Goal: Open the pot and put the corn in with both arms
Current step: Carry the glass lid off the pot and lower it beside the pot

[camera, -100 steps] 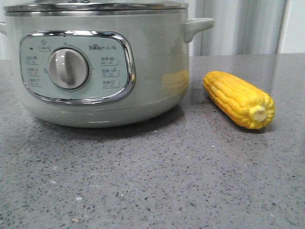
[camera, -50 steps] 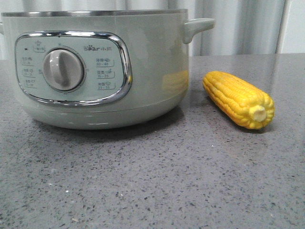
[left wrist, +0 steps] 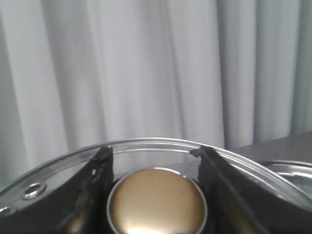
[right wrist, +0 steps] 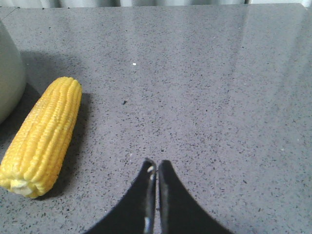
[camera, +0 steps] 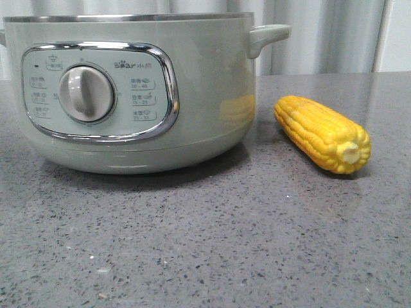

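The pale green pot [camera: 192,96] stands at the left of the front view with its steel rim bare and no lid on it. To its right the yellow corn [camera: 323,133] lies on the table, stub end toward the camera. My left gripper [left wrist: 153,152] is shut on the bronze knob [left wrist: 157,202] of the glass lid [left wrist: 44,170], held up in front of the curtain. My right gripper [right wrist: 157,163] is shut and empty just above the table, a short way from the corn [right wrist: 41,136]. Neither gripper shows in the front view.
Grey speckled table [camera: 212,244] runs in front of the pot and around the corn. A pale curtain [camera: 321,35] hangs behind. The pot's side handle [camera: 268,35] juts out above the corn. The pot wall [right wrist: 9,78] sits beside the corn in the right wrist view.
The lid sat on the pot earlier and has gone up out of the front view. The pot shifted slightly left, then back a little. The corn has not moved.
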`<state>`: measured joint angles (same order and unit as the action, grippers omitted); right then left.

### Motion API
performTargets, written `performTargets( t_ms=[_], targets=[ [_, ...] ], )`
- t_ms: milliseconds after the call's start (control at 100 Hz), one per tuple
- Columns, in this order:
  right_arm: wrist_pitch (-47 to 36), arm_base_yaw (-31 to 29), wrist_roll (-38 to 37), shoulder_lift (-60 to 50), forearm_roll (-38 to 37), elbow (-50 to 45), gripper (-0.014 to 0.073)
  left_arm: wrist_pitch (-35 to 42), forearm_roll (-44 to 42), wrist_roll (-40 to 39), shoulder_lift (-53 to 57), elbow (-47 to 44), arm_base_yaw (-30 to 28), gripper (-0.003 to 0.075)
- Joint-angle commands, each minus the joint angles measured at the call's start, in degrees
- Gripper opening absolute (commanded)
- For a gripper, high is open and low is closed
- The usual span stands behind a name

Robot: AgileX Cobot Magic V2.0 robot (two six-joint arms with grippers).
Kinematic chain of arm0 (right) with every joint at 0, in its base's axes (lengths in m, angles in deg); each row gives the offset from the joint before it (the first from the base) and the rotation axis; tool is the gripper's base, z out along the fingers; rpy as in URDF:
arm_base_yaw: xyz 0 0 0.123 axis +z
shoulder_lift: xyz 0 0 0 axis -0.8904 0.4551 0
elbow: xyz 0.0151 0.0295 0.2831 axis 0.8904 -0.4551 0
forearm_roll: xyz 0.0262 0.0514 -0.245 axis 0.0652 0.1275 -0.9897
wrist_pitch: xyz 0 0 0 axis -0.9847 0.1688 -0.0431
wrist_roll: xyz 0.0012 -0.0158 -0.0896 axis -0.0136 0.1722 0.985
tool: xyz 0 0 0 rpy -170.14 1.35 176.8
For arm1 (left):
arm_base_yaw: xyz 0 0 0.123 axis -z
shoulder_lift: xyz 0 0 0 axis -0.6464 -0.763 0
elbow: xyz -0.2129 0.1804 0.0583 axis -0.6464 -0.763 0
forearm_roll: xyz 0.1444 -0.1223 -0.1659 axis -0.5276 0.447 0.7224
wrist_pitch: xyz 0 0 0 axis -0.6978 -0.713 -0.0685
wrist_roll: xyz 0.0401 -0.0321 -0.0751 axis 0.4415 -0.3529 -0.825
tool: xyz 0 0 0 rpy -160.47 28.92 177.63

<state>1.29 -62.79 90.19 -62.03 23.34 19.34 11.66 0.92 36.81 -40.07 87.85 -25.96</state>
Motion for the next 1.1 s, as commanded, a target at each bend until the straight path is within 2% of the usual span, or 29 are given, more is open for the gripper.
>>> performTargets(
  t_ms=[0, 100, 340, 470, 660, 870, 1090],
  targets=[
    [-4.7, -0.3, 0.4, 0.7, 0.2, 1.5, -0.0074, 7.8, 0.2, 0.1, 5.1, -2.1, -2.1, -0.002],
    [-4.7, -0.3, 0.4, 0.7, 0.2, 1.5, -0.0074, 9.3, 1.1, 0.1, 9.0, -7.5, -3.8, -0.002],
    [-4.7, -0.3, 0.4, 0.7, 0.2, 1.5, -0.0074, 18.0, 3.2, 0.1, 12.0, -18.3, -4.1, -0.002],
    [-4.7, -0.3, 0.4, 0.7, 0.2, 1.5, -0.0074, 19.5, 6.6, 0.1, 12.0, -21.6, -4.1, -0.002],
    [-4.6, -0.3, 0.4, 0.7, 0.2, 1.5, -0.0074, 19.5, 6.9, 0.5, 12.0, -24.5, -4.1, -0.002],
    [-4.6, -0.3, 0.4, 0.7, 0.3, 1.5, -0.0074, 21.6, 8.8, 4.8, 6.3, -26.4, -4.1, -0.002],
    [-4.3, -0.3, 0.4, 0.7, 0.3, 1.5, -0.0074, 31.7, 8.8, 5.6, -3.9, -26.8, -4.1, -0.002]
  ],
)
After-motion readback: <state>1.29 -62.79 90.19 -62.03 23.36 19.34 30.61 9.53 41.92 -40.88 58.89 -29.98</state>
